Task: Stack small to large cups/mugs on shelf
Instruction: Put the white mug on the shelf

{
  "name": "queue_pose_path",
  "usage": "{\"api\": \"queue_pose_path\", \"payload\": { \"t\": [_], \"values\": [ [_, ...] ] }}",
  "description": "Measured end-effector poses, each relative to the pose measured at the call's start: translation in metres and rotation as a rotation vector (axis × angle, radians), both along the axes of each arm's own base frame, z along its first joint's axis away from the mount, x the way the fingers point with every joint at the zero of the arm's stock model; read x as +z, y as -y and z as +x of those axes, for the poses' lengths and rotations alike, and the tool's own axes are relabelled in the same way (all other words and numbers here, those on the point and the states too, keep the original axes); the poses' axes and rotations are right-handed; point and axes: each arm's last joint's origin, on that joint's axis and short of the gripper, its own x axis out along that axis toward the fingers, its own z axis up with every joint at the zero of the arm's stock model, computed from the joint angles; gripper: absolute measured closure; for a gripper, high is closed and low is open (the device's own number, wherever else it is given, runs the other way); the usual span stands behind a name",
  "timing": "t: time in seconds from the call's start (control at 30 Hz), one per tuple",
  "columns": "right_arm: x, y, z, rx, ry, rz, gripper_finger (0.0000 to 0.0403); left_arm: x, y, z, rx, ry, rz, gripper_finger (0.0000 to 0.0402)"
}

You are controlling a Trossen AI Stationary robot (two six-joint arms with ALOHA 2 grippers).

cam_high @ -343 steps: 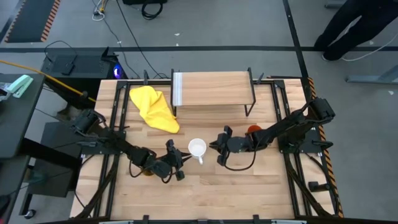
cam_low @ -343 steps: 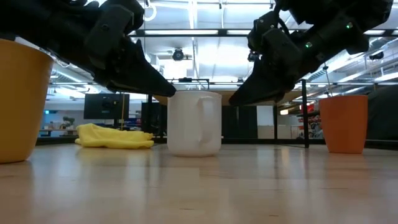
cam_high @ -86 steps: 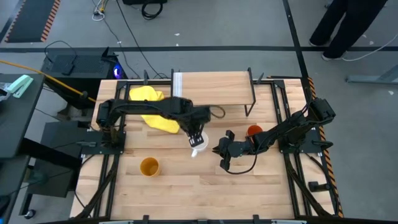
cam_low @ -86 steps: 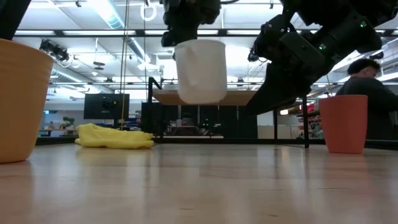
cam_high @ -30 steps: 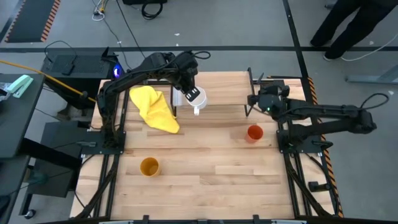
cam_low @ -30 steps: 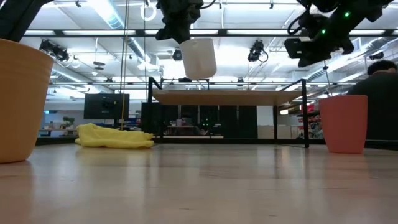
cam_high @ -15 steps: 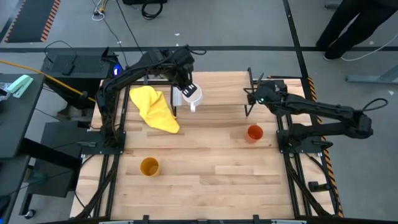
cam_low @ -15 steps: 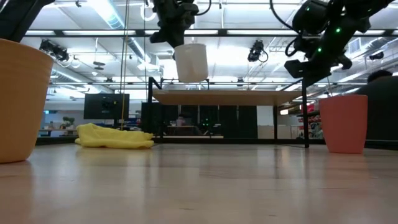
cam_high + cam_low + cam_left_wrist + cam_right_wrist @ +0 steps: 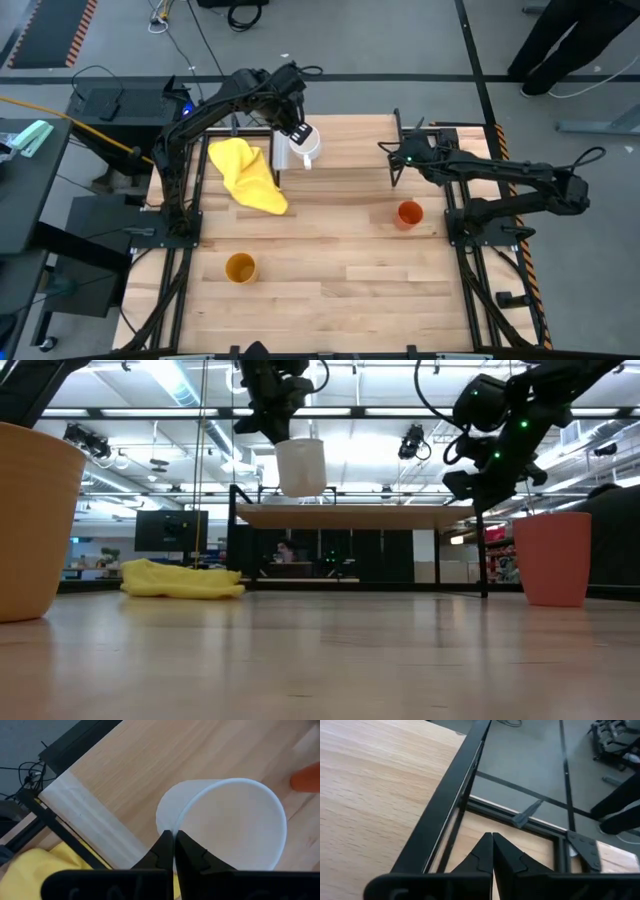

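The white mug (image 9: 306, 143) (image 9: 301, 467) (image 9: 225, 825) is held in the air by my left gripper (image 9: 297, 132) (image 9: 174, 837), which is shut on it. It is over the white-strip end (image 9: 85, 815) of the shelf (image 9: 350, 140) (image 9: 360, 516). My right gripper (image 9: 394, 149) (image 9: 492, 840) is shut beside the black rail at the shelf's right end and holds nothing. The orange-red cup (image 9: 409, 213) (image 9: 553, 558) stands on the tabletop near the right arm. The yellow-orange cup (image 9: 239, 268) (image 9: 30, 520) stands near the table's near left. My left gripper pinches the mug's rim (image 9: 181, 822), one finger inside the mug and one outside. The fingers come from above, pointing down. The mug hangs upright below them, lifted clear above the shelf board.
A crumpled yellow cloth (image 9: 250, 175) (image 9: 180, 580) lies on the table just left of the shelf. Black rails (image 9: 445, 805) stand up at the shelf's ends. A person's legs (image 9: 560, 40) are on the floor beyond the far right corner.
My left gripper has carried the mug up and toward the far side, from the tabletop in front of the shelf to over the white-strip end, still shut on its rim. My right gripper has moved right, up and toward the far side, toward the shelf's right end.
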Motion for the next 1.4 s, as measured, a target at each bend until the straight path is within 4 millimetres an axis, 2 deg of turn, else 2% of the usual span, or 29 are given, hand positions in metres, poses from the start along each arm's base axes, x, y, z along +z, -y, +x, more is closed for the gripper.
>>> {"api": "queue_pose_path", "payload": {
  "t": [0.37,0.7,0.93,1.4],
  "values": [
    [0.0,-0.009,0.01,0.083,0.021,0.003,0.0398,0.0,-0.004,-0.003,0.027,-0.001,-0.008,0.0393],
    [0.0,-0.014,0.012,0.109,0.02,0.004,0.0396,-0.003,-0.017,-0.019,0.132,-0.083,-0.008,0.0393],
    [0.0,-0.015,0.011,0.107,0.015,0.008,0.0398,-0.003,-0.019,-0.022,0.157,-0.089,-0.02,0.0393],
    [0.0,-0.015,0.011,0.111,0.004,0.008,0.0395,-0.016,-0.025,-0.017,0.151,-0.122,-0.065,0.0387]
  ]
}}
